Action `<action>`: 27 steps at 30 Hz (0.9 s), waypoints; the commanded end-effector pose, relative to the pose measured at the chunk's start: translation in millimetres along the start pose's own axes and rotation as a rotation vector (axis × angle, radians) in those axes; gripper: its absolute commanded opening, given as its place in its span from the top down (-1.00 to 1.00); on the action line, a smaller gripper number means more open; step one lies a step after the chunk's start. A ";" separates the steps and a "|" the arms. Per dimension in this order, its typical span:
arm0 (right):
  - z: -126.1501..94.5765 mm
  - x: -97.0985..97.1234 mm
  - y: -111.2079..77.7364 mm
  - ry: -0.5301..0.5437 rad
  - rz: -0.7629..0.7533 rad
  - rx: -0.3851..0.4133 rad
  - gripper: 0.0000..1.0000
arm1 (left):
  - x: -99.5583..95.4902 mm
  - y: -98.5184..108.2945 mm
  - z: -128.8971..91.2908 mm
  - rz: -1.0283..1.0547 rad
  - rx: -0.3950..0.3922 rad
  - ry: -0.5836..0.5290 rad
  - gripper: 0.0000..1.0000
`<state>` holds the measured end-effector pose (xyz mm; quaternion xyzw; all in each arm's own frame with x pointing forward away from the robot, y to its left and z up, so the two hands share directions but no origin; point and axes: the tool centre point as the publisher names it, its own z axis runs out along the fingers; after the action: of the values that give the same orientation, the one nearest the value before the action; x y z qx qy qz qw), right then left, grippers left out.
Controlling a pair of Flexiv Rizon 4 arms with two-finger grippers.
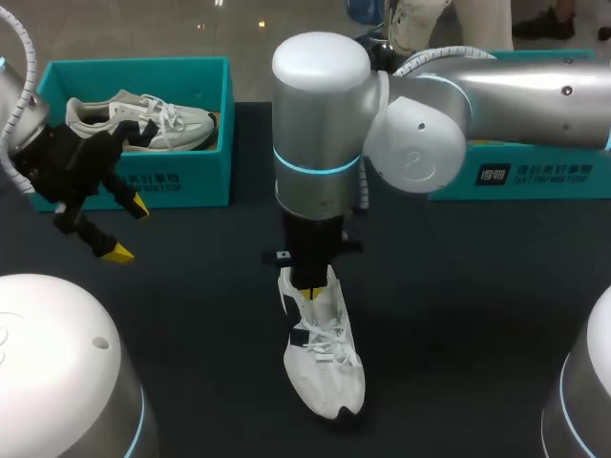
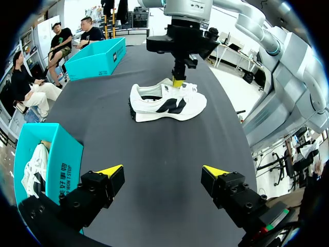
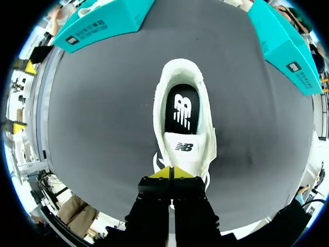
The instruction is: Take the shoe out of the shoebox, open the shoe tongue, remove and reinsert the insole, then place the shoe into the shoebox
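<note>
Mid-counter [image 1: 477,315], the shoe [image 1: 325,358] stands on its sole, toe towards 6 o'clock, heel towards 12. It's out of the shoebox [image 1: 134,181], which sits at 10 o'clock with a second shoe [image 1: 143,119] inside. Another box [image 1: 535,176] is at 2 o'clock.

Right hand [image 1: 307,289] is straight down over the shoe's mouth, clenched with the tips pressed together. They touch the tongue [image 3: 186,149] at its edge on the lace side. Can't tell if any tongue is actually pinched between them. The tongue looks in place and the insole [image 3: 182,108] is exposed, lying flat in the shoe.

Left hand [image 1: 129,229] is at 9 o'clock, released with fingers wide, holding nothing. It's well apart from the shoe and just in front of the shoebox.

My read: we're at the tongue-open step, insole pull next.

Handling:
- The shoe is probably light, with a soft upper and a stiffer sole. It will likely slide or tip on the counter if pulled one-handed, so brace it with the left hand at the toe or side wall.
- The tongue is padded and floppy and likely springs back once let go.
- The insole is thin and bendy. Take it at the heel-end edge and peel up; a mid-insole grab would likely just buckle it.
- The laces are loose, a snag risk for the tips.
</note>
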<state>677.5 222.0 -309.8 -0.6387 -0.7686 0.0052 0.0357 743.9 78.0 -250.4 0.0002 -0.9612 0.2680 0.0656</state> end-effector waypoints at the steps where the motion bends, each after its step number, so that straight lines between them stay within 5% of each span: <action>1: -16.7 5.3 1.2 -0.064 -0.354 -0.042 1.00 | 0.1 0.0 -0.2 0.000 -0.002 0.001 -1.00; 5: -22.1 8.1 7.0 -0.045 -0.486 -0.030 1.00 | 0.1 0.0 -0.2 0.000 -0.002 0.001 -1.00; 7: -22.1 8.1 7.0 -0.045 -0.486 -0.030 -1.00 | 0.1 0.0 -0.2 0.000 -0.002 0.001 -1.00; 27: -22.1 8.1 7.0 -0.045 -0.486 -0.030 -1.00 | 0.1 0.0 -0.2 0.000 -0.002 0.001 -1.00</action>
<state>683.8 228.8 -286.9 -0.4350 -0.9004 -0.0016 0.0090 743.9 78.0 -250.4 0.0002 -0.9612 0.2680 0.0656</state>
